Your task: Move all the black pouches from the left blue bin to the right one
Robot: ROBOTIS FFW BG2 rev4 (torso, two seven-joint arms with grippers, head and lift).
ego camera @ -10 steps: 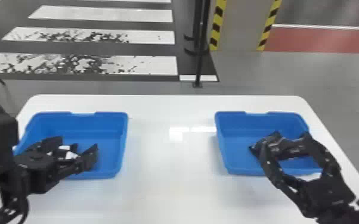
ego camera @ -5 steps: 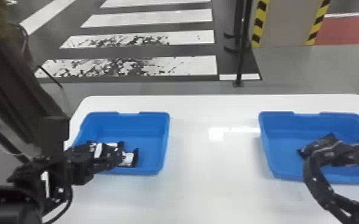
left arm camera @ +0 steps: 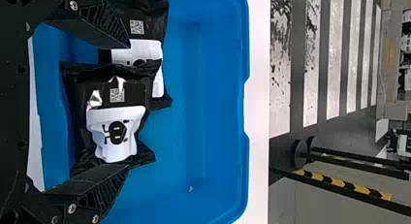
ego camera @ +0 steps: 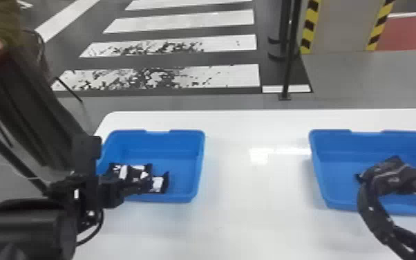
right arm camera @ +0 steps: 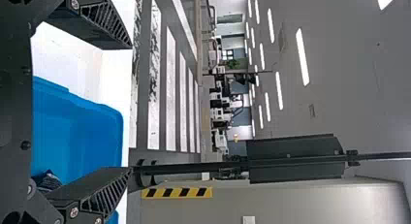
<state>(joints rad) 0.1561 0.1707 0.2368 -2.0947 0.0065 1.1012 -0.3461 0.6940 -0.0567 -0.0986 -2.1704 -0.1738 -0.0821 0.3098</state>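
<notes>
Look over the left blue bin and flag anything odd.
One small thing: a tiny pale mark inside the left blue bin stands out against the plain blue; it may be a scrap or glare. The black pouches overlap, but nothing looks spilled.

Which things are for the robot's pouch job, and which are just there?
For the job:
shiny black pouches with white fronts
rectangular blue left bin
rectangular blue right bin
black left gripper
black right gripper

Just there:
tall black pole
yellow-and-black striped edging
white floor stripes
</notes>
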